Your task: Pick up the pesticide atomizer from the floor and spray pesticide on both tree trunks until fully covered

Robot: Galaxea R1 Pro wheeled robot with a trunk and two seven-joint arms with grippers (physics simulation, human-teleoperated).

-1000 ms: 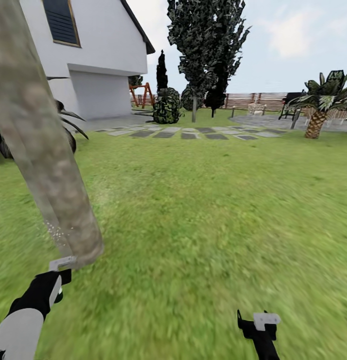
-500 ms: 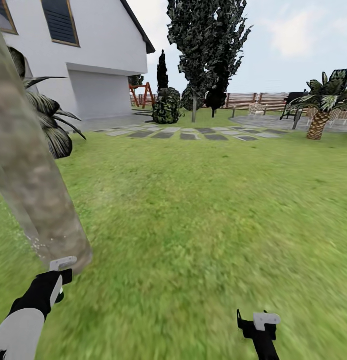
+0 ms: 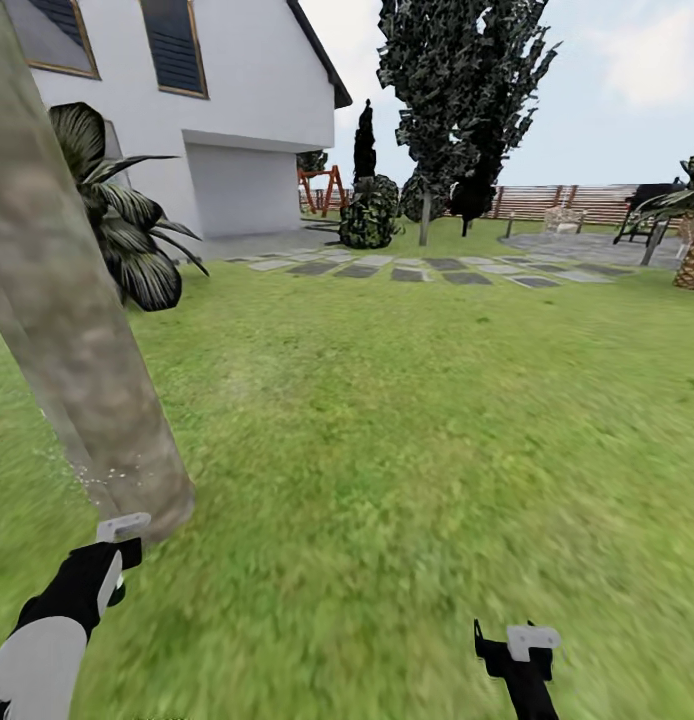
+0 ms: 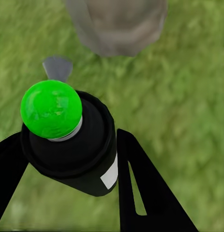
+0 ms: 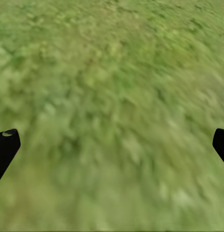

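A thick mottled tan-grey tree trunk (image 3: 72, 320) leans across the left of the head view, its foot in the lawn just ahead of my left gripper (image 3: 112, 560). That gripper is shut on the pesticide atomizer (image 4: 73, 145), a black canister with a green cap (image 4: 51, 108); its grey nozzle (image 4: 57, 67) points toward the trunk's base (image 4: 116, 24). Fine white specks float by the trunk's lower part (image 3: 97, 470). My right gripper (image 3: 517, 650) hangs low on the right over grass, open and holding nothing, its fingertips (image 5: 5, 145) spread wide.
A white house (image 3: 187, 110) with a garage door stands at the back left, a dark palm-like bush (image 3: 127, 220) beside the trunk. Stepping stones (image 3: 427, 270), dark trees (image 3: 467, 90), a slat fence (image 3: 577, 200) and a paved patch (image 3: 577, 245) lie far ahead. Open lawn (image 3: 417, 430) spreads ahead.
The whole view has swung left, so the house, bush and far trees slid right in the picture. The trunk stays close to my left gripper. Both arms hold their poses.
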